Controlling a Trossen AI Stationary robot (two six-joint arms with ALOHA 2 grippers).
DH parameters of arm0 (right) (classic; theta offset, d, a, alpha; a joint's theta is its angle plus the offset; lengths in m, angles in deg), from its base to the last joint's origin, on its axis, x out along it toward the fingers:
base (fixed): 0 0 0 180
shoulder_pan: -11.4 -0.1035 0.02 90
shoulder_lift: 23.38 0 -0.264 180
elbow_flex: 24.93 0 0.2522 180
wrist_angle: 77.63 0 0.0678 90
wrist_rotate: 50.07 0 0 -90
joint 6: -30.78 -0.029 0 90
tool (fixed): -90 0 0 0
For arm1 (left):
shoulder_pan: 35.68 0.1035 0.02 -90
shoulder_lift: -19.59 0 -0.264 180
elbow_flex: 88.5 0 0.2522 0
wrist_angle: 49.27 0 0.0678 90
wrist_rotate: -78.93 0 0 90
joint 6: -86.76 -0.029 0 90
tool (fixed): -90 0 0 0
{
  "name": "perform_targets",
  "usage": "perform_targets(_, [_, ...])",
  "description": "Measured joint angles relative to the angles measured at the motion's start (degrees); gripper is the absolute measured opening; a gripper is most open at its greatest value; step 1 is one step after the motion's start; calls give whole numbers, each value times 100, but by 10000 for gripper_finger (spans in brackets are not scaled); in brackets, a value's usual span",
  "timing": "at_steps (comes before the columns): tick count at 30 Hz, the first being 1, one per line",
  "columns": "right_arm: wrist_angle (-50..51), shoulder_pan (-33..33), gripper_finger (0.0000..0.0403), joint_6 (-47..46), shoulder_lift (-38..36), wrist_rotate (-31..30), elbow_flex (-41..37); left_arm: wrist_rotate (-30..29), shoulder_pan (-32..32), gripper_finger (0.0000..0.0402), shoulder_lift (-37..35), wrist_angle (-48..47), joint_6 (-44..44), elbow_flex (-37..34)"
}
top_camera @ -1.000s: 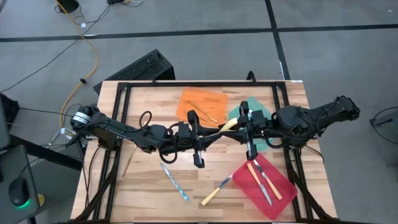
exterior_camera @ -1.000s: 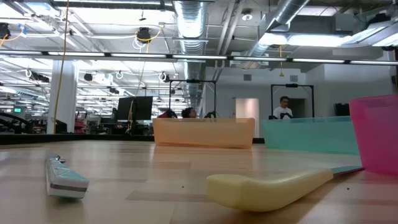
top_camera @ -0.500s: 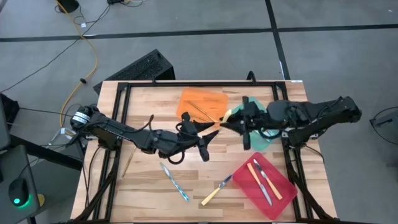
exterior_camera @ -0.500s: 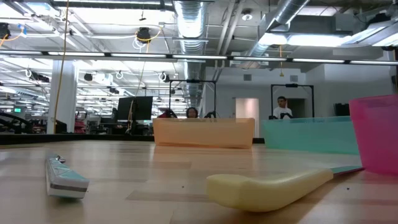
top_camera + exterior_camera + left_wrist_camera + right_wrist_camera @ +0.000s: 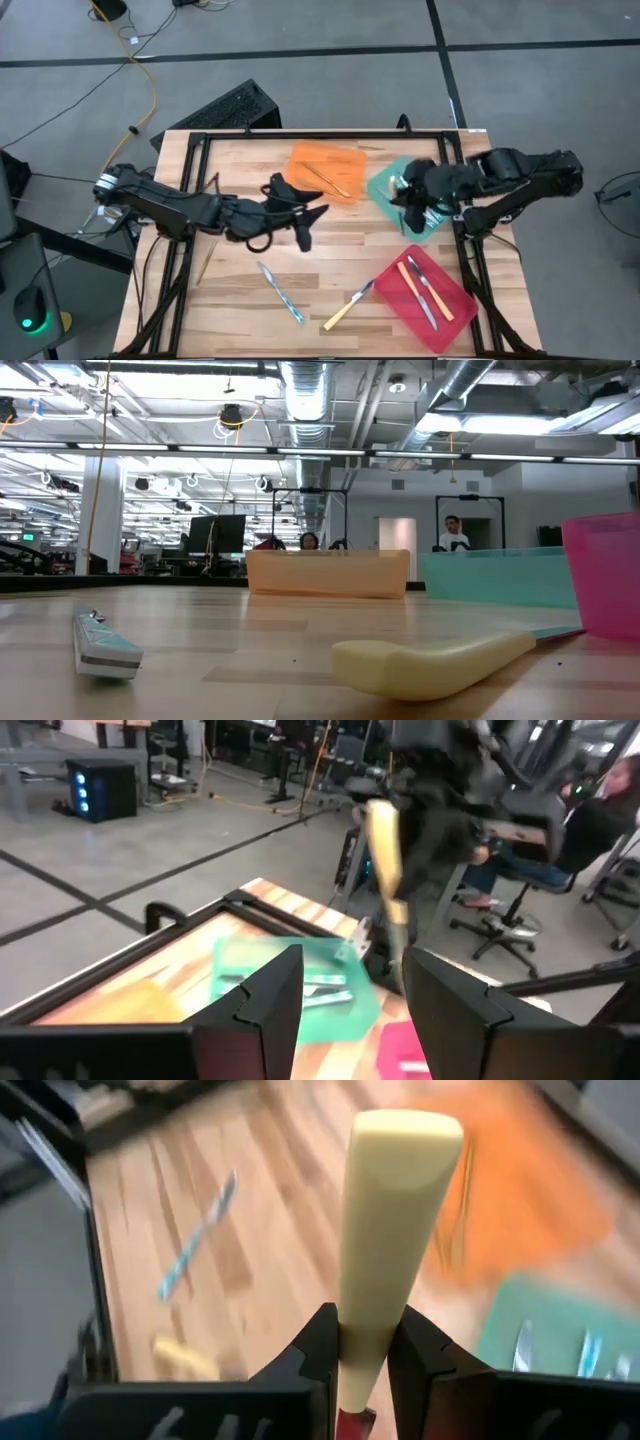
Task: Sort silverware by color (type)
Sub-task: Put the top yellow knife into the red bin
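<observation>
My right gripper (image 5: 405, 193) is shut on a pale yellow-handled utensil (image 5: 395, 1210) and hovers over the green tray (image 5: 385, 183), which holds blue-handled utensils. My left gripper (image 5: 301, 217) is open and empty above the table's middle, just near of the orange tray (image 5: 320, 162) with its gold utensils. The left wrist view shows the held utensil (image 5: 385, 860) in the air, blurred. A blue-handled utensil (image 5: 281, 291) and a yellow-handled one (image 5: 347, 307) lie flat on the wood near the near edge. The low view shows both: the blue-handled utensil (image 5: 105, 650) and the yellow-handled utensil (image 5: 430, 660). My right gripper pinches the utensil's yellow handle at its narrow part (image 5: 368, 1320) between the two fingers (image 5: 318, 1345). The handle's broad free end (image 5: 405, 1130) sticks out ahead of the fingers, along them. The utensil is lifted clear of the table; its metal end shows blurred below the handle.
A red tray (image 5: 452, 307) at the near right holds yellow-orange-handled utensils. A black frame (image 5: 300, 134) runs round the table's far and side edges. A thin stick (image 5: 206, 262) lies near the left edge. Bare wood lies between the two loose utensils and the trays.
A second ago both grippers stood close together at the table's middle with the yellow-handled utensil between them. They have drawn apart: my right gripper has moved toward the right edge over the green tray, carrying the utensil, and my left gripper has pulled back toward the left.
</observation>
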Motion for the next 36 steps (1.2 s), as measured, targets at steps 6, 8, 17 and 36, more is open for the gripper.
perform_targets(6, [871,-1136,64,-1389,302,129,-2,0,-2,155,-475,-802,583,0])
perform_targets(8, [990,-1565,64,-1920,306,88,-16,5,-2,155,-563,-813,744,-2])
perform_targets(17, [399,-3531,64,-4949,284,-418,-1208,168,-2,155,-667,-822,764,-2])
perform_targets(36, [-2170,-4042,64,-6266,242,-17,-3714,571,262,155,-641,-901,1255,-2])
